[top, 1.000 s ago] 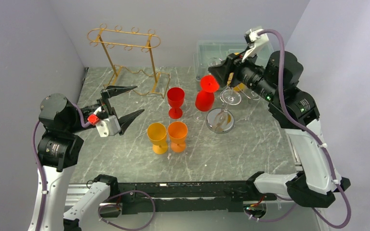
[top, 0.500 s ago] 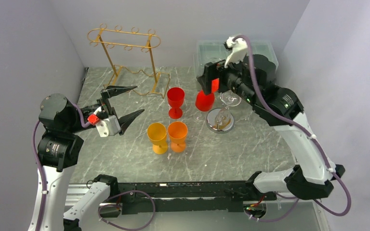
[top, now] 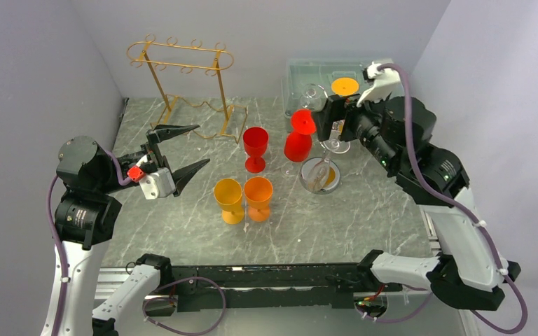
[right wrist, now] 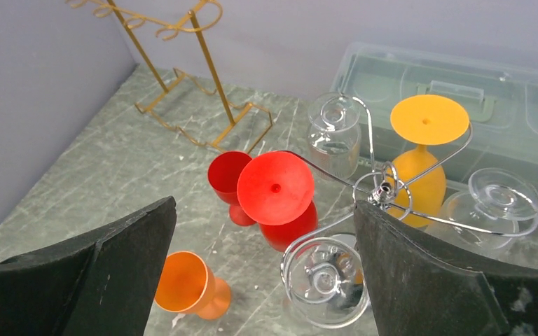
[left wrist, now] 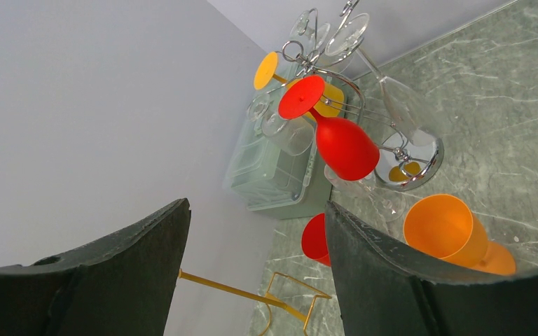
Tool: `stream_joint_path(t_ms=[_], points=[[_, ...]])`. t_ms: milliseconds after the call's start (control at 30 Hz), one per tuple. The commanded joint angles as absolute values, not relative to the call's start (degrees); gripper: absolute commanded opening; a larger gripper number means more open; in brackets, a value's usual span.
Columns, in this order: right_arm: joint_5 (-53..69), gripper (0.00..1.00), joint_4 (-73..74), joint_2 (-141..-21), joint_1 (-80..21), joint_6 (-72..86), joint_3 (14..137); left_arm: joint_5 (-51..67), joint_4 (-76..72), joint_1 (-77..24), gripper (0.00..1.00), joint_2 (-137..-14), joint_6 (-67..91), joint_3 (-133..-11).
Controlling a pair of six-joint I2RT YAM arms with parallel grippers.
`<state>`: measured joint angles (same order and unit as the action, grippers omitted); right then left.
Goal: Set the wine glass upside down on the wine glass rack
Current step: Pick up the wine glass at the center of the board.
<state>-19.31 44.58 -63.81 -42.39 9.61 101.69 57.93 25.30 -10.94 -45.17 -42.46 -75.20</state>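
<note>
Above the right-centre of the marble table, the right gripper hangs with its jaws spread wide and nothing between them, over a chrome rack on a round base. Hooked on the rack's wire arms, feet up and bowls down, are a red glass, an orange glass and clear glasses. In the right wrist view the red foot sits mid-frame between the two fingers, while the orange glass hangs to the upper right, apart from both. Behind the rack, at the top right of the overhead view, lies a lidded clear plastic box; its contents cannot be made out. Left of the rack stands an upright red goblet, with two upright orange goblets side by side lower in the frame. A gold rack stands at the upper left. At the left edge, the left gripper points toward the goblets, jaws apart, holding nothing
</note>
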Motion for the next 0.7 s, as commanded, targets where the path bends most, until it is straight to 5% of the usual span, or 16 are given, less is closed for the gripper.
stream_joint_path(t_ms=[0,300,667], points=[[-19.7,1.00,44.7,-62.8,-41.4,10.3,103.1,57.9,24.7,-10.8,0.75,-44.9,-43.3,-75.2],[-3.6,0.93,48.8,-63.3,-42.9,17.3,96.1,57.9,24.7,-10.8,0.75,-44.9,-43.3,-75.2],[-18.8,0.82,45.3,-74.0,-63.1,23.0,84.2,57.9,24.7,-10.8,0.75,-44.9,-43.3,-75.2]])
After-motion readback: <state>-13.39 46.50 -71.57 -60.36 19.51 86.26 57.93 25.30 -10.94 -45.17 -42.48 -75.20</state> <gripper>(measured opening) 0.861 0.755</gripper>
